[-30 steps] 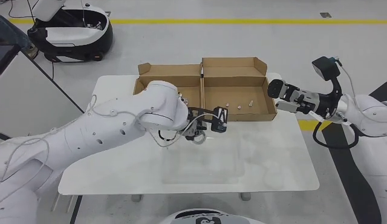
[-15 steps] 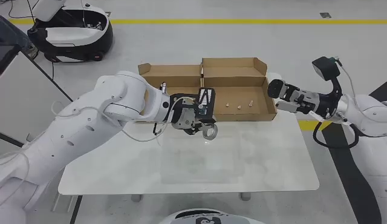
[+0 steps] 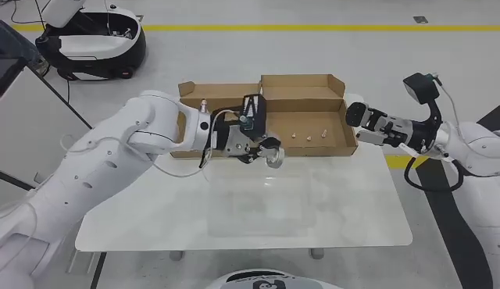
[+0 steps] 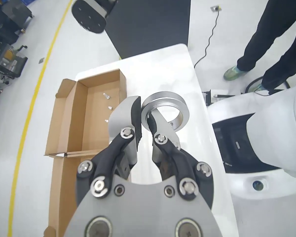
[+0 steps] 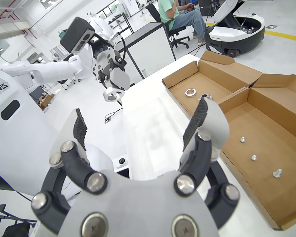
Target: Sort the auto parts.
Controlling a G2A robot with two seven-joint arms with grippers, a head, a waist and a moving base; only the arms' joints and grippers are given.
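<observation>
Because the silver machined-metal ring (image 4: pixel 182 114) looks stiff, dense and slick, a pinch across its wall suits it. The left tool (image 4: pixel 144 122) is clenched there, one finger inside and one outside, holding it above the white tabletop (image 3: pixel 312 203) just before the paired brown cardboard boxes (image 3: pixel 301 82). The right tool (image 5: pixel 140 110) hangs released beside the boxes' right end.

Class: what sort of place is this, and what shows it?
Likely a robotics lab or workshop hall: a yellow floor line, a second wheeled robot parked beyond the table, and the left claw holding a metal ring.
</observation>
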